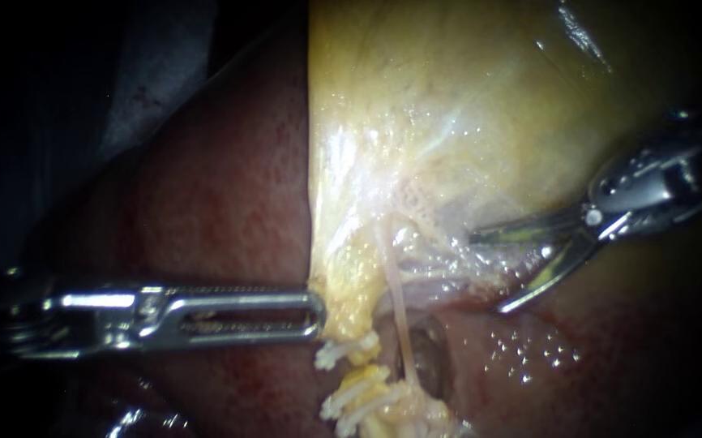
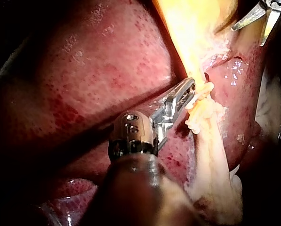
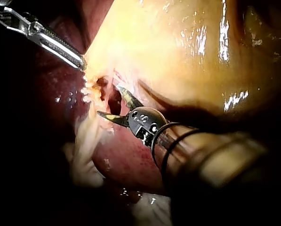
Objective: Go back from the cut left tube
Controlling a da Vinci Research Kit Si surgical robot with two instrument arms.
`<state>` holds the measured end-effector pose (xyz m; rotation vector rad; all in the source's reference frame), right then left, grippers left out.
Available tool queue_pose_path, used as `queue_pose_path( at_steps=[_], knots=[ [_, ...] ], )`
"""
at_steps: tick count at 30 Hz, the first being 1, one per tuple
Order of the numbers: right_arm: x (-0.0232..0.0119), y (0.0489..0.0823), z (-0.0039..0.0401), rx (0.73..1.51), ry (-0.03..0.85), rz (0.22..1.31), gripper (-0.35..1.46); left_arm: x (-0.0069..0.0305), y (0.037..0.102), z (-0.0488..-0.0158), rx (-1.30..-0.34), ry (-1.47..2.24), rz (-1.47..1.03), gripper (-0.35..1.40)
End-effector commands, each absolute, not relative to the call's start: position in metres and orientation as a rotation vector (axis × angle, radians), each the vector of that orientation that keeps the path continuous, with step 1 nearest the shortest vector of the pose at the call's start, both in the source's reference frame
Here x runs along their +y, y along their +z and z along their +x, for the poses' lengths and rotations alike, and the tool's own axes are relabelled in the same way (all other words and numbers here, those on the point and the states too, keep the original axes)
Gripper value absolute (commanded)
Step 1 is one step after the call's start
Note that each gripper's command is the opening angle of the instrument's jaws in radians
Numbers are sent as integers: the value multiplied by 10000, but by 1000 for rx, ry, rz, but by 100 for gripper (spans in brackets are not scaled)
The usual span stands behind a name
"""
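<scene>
The yellow gallbladder hangs over the red liver. Below its lower edge, the left tube is cut: one stump with white clips above, another clipped stump beneath, with a gap between them. A thin pale tube runs whole beside them. My left instrument is shut on the gallbladder's lower edge, as the left wrist view also shows for the same instrument. My right instrument has curved blades standing open, to the right of the tubes and clear of them; its blades hold nothing.
A dark hollow lies in the liver bed beside the whole tube. Wet liver surface spreads under my right instrument. Pale fatty tissue trails down from the clipped stump. My left instrument shows in the right wrist view at the gallbladder's edge.
</scene>
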<state>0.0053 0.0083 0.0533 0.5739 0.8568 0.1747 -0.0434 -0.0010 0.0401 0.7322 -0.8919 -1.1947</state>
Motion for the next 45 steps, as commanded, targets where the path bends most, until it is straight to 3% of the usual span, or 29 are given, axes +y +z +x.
queue_pose_path(
  at_steps=[1,26,45],
  knots=[
    [85,531,52,860,170,565,89,-10,401,-434,-892,-1195,732,-35],
    [91,526,37,862,177,551,91,8,414,-452,-890,-1209,730,-35],
    [90,525,33,863,175,551,91,42,431,-461,-977,-1207,681,-35]
  ],
)
